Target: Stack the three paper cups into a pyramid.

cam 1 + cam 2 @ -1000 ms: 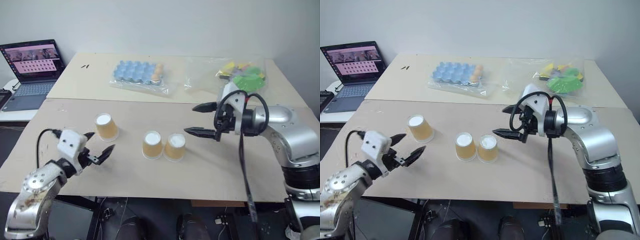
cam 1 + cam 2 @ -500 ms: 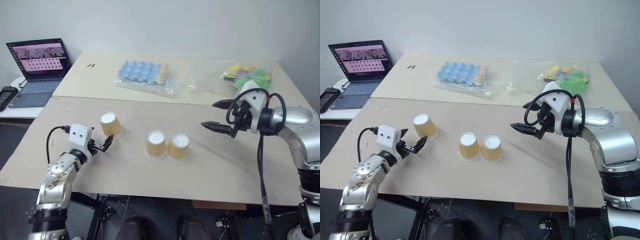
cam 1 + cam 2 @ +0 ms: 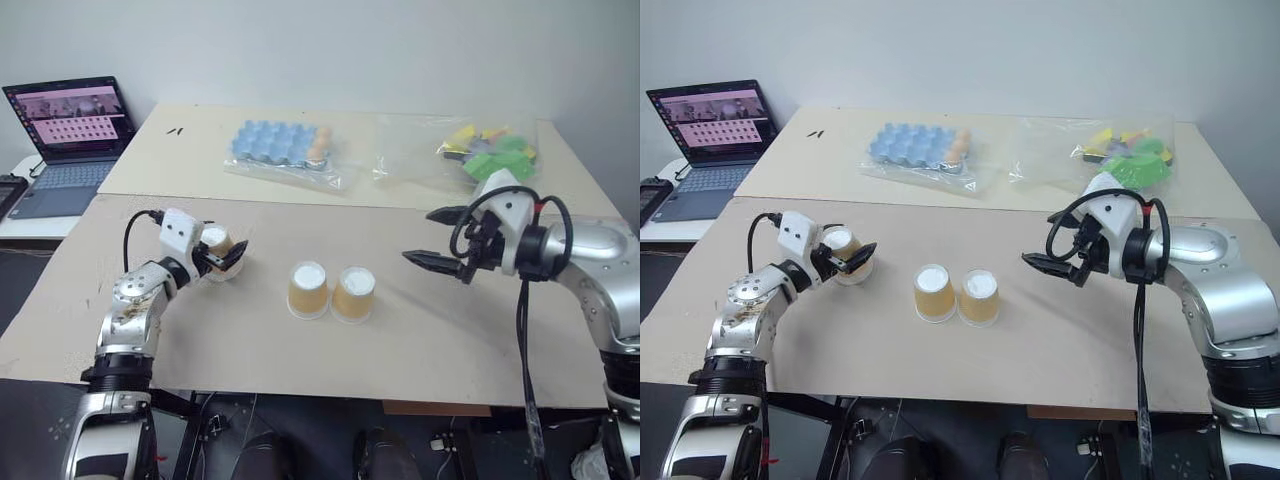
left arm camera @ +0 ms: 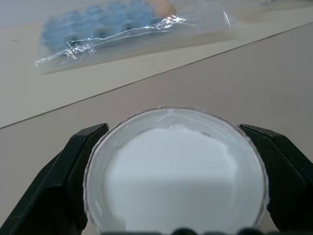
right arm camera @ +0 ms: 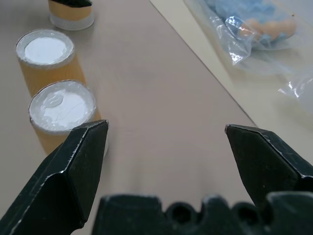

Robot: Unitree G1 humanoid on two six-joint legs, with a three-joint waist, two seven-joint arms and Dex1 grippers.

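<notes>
Three paper cups stand upside down on the tan table, white bases up. The left cup (image 3: pixel 213 237) sits between the fingers of my left gripper (image 3: pixel 224 254), which is open; its white base (image 4: pixel 176 171) lies between the two black fingers (image 4: pixel 63 186). I cannot tell whether the fingers touch the cup. The other two cups (image 3: pixel 308 290) (image 3: pixel 353 293) stand side by side in the middle, touching or nearly so. My right gripper (image 3: pixel 420 236) hovers open to their right, pointing at them with nothing between its fingers (image 5: pixel 78 161).
A blue egg tray in clear plastic (image 3: pixel 280 145) and a plastic bag of coloured items (image 3: pixel 485 150) lie on the far table. A laptop (image 3: pixel 70 120) sits at the far left. A seam (image 3: pixel 300 203) separates the two tables.
My left gripper has moved forward from the table's near edge to the left cup and now flanks it. My right gripper has drifted right, away from the middle pair.
</notes>
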